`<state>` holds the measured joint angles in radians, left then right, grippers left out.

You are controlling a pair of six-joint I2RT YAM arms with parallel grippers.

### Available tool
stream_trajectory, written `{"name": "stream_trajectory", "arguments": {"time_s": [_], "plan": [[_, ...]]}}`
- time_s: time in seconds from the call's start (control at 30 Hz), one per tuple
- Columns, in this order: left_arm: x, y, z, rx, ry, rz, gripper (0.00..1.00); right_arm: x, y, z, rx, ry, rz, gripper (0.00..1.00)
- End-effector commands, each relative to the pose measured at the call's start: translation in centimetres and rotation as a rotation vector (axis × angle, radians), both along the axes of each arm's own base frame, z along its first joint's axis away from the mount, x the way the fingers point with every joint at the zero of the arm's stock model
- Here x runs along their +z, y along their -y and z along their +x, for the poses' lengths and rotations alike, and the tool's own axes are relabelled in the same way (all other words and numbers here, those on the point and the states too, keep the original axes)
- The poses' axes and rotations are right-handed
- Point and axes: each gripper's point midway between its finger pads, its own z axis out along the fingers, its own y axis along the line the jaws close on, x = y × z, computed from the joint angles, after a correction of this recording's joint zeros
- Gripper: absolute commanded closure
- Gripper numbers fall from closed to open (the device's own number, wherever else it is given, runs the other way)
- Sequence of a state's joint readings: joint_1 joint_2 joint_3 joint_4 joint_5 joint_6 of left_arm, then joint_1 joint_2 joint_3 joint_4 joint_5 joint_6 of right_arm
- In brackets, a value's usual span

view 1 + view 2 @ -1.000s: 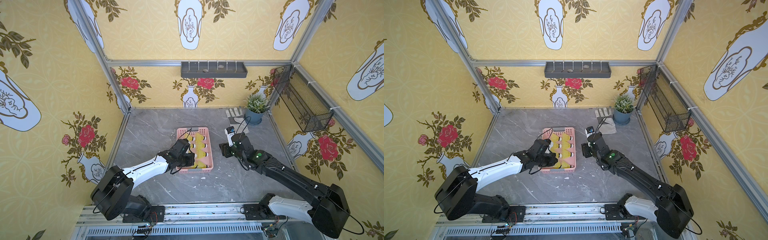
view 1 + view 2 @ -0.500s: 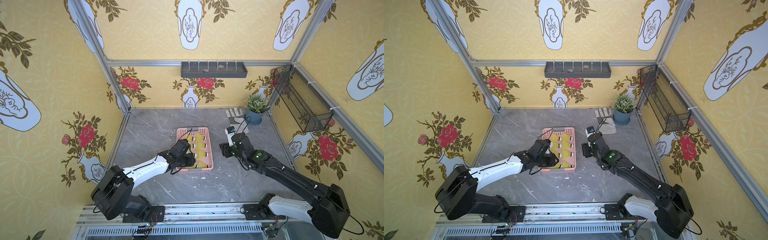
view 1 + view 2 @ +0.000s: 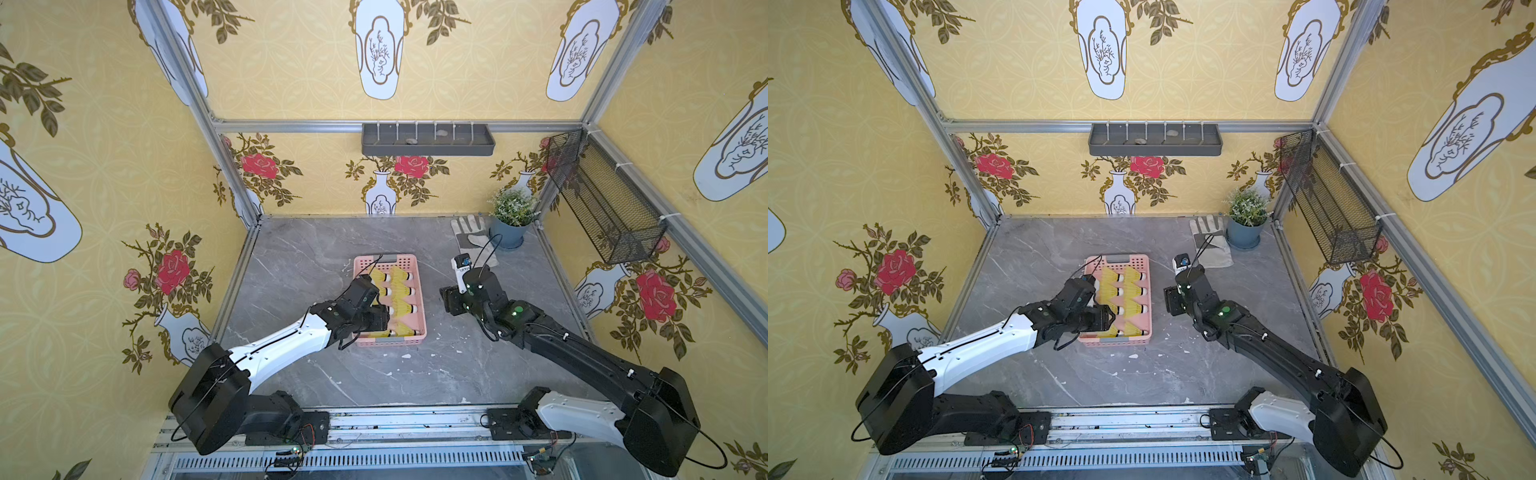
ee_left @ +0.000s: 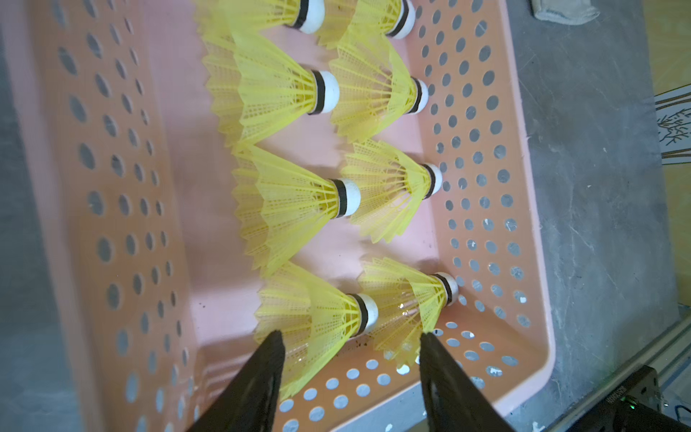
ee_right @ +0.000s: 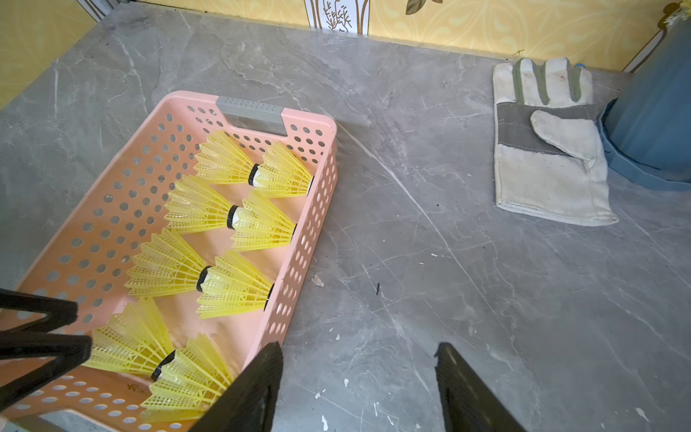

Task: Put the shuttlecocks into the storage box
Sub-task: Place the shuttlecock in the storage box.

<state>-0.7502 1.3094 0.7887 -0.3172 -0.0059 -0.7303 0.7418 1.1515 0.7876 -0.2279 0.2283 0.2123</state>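
Observation:
The storage box [image 3: 405, 262] [image 3: 1138, 262] is a pink perforated basket at the middle of the table. Several yellow shuttlecocks [image 3: 399, 291] [image 4: 291, 202] [image 5: 168, 265] lie in it in two rows, white tips toward its right wall. My left gripper [image 3: 377, 319] [image 3: 1106, 318] [image 4: 351, 334] hangs open over the box's near end. Its fingers stand on either side of the nearest left-row shuttlecock [image 4: 321, 318], which rests on the box floor. My right gripper [image 3: 448, 300] [image 3: 1169, 301] [image 5: 359, 346] is open and empty above bare table, just right of the box.
A work glove [image 3: 473, 241] [image 5: 546, 149] and a potted plant [image 3: 511, 220] sit at the back right. A dark grey tray [image 3: 428, 141] hangs on the back wall and a black wire basket [image 3: 602, 199] on the right wall. White flecks [image 3: 405, 356] dot the table before the box.
My left gripper has opened over the near end of the box, leaving a shuttlecock lying there. The right arm has hardly moved.

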Motion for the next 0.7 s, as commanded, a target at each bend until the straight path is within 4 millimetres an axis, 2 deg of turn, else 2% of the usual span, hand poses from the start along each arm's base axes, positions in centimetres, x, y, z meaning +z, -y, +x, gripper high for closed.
{"name": "stream_trajectory", "arguments": {"time_s": [0.0, 0.17, 0.37, 0.67], "plan": [[0.6, -1.7, 0.5, 0.032, 0.065, 0.068, 0.36, 0.9, 0.5, 1.1, -0.063, 0.056, 0.025, 0.32], [2.2, -5.3, 1.6, 0.129, 0.205, 0.180, 0.29, 0.7, 2.5, 2.2, -0.181, 0.094, 0.016, 0.30], [5.2, -10.0, 3.1, 0.266, 0.416, 0.347, 0.20, 0.5, 6.4, 3.9, -0.374, 0.148, 0.004, 0.28], [10.0, -14.7, 4.3, 0.402, 0.707, 0.492, 0.13, 0.3, 11.1, 5.6, -0.538, 0.221, 0.015, 0.20]]}}
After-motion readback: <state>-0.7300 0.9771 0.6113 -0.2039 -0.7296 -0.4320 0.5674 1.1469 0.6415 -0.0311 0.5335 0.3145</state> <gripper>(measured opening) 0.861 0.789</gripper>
